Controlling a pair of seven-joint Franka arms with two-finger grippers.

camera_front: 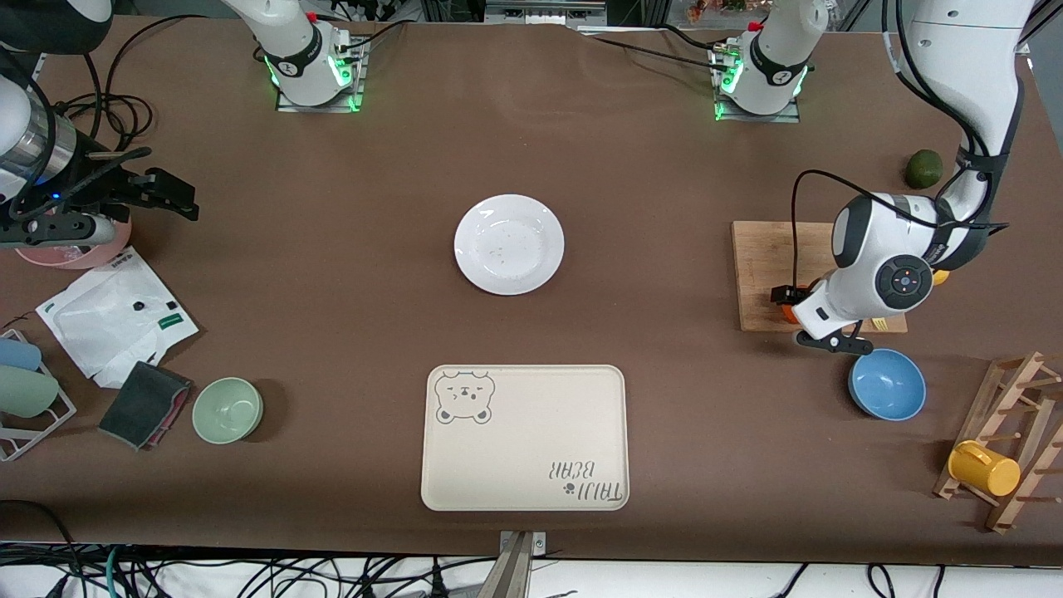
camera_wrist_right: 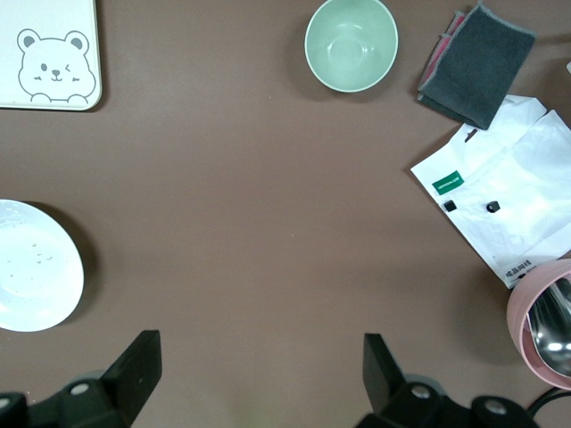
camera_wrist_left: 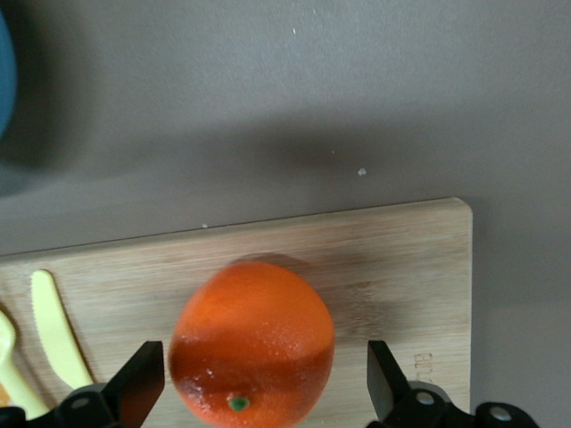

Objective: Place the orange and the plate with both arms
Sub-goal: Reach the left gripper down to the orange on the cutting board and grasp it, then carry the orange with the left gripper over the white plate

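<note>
The orange (camera_wrist_left: 252, 343) rests on a wooden cutting board (camera_wrist_left: 401, 259) toward the left arm's end of the table. My left gripper (camera_wrist_left: 265, 379) is lowered around it and open, one finger on each side with a gap to the fruit. From the front only a sliver of the orange (camera_front: 786, 313) shows under the left gripper (camera_front: 804, 321). The white plate (camera_front: 509, 244) lies mid-table, also seen in the right wrist view (camera_wrist_right: 31, 276). My right gripper (camera_front: 170, 195) hovers open and empty over bare table at the right arm's end (camera_wrist_right: 259, 366).
A cream bear-print tray (camera_front: 525, 438) lies nearer the camera than the plate. A blue bowl (camera_front: 886, 384) sits just beside the board (camera_front: 764, 266). A green bowl (camera_front: 227, 409), dark cloth (camera_front: 145, 403), white bag (camera_front: 116, 311) and pink bowl (camera_front: 79, 249) crowd the right arm's end.
</note>
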